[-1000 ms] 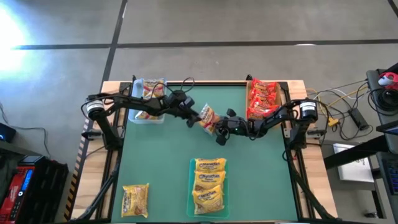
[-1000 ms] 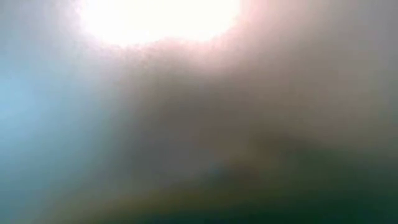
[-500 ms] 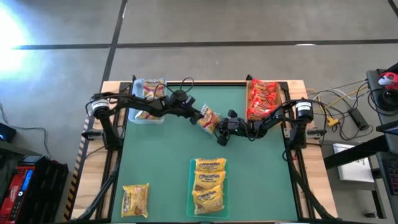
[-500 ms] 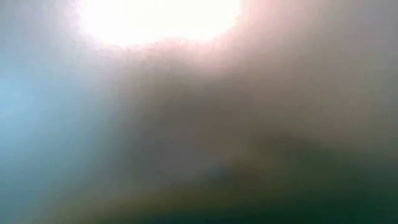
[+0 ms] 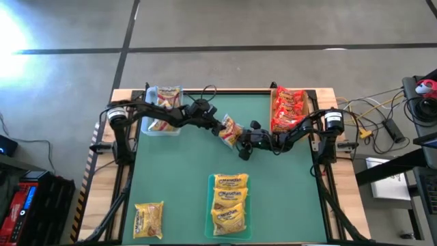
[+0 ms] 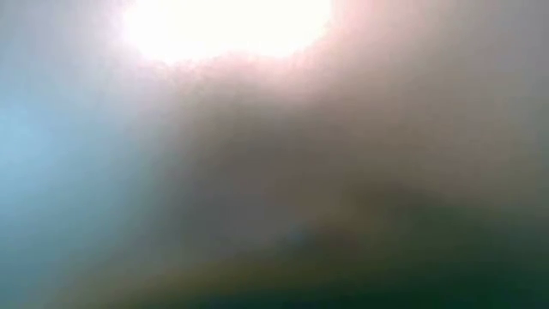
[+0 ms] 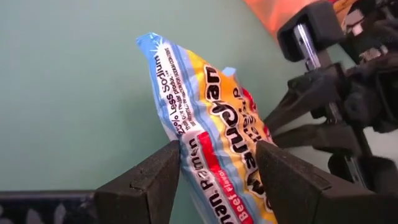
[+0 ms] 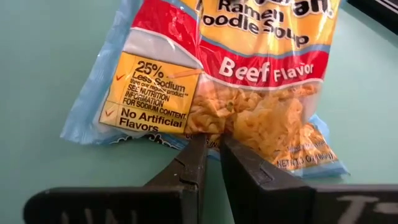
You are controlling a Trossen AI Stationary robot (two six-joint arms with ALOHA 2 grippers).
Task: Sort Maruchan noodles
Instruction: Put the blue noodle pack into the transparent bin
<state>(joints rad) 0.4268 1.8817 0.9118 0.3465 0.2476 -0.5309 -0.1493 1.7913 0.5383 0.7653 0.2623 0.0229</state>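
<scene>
One Maruchan noodles packet (image 5: 231,130), blue-edged with a red and yellow beef label, sits between my two grippers over the middle of the green table (image 5: 177,178). My left gripper (image 5: 223,128) comes from the left and is part open around it. My right gripper (image 5: 241,141) comes from the right and is shut on it. The left wrist view shows the packet (image 7: 205,124) standing up between my fingers. The right wrist view shows its printed face (image 8: 217,68). The low view shows only blur. My left gripper has the packet between its two fingers (image 7: 155,180), one on each side across its width (image 7: 188,149). The fingers slant down from the table's left. The packet stands tilted above the table. My right gripper pinches the packet's sealed edge (image 8: 210,132) near the middle of that edge, between its almost closed fingers (image 8: 193,162). The fingers come from the table's right, slanting down. The rest of the packet spreads away beyond the fingertips.
A clear tray (image 5: 145,128) at the far left holds similar packets. Red packets (image 5: 289,109) lie in a tray at the far right. A stack of yellow packets (image 5: 230,203) sits at the near centre. One yellow packet (image 5: 149,219) lies loose at the near left.
My left arm has stretched a little toward the table's right and sunk slightly, and its gripper has rolled somewhat. The packet has stayed about where it was between the two grippers. My right gripper has kept still.
</scene>
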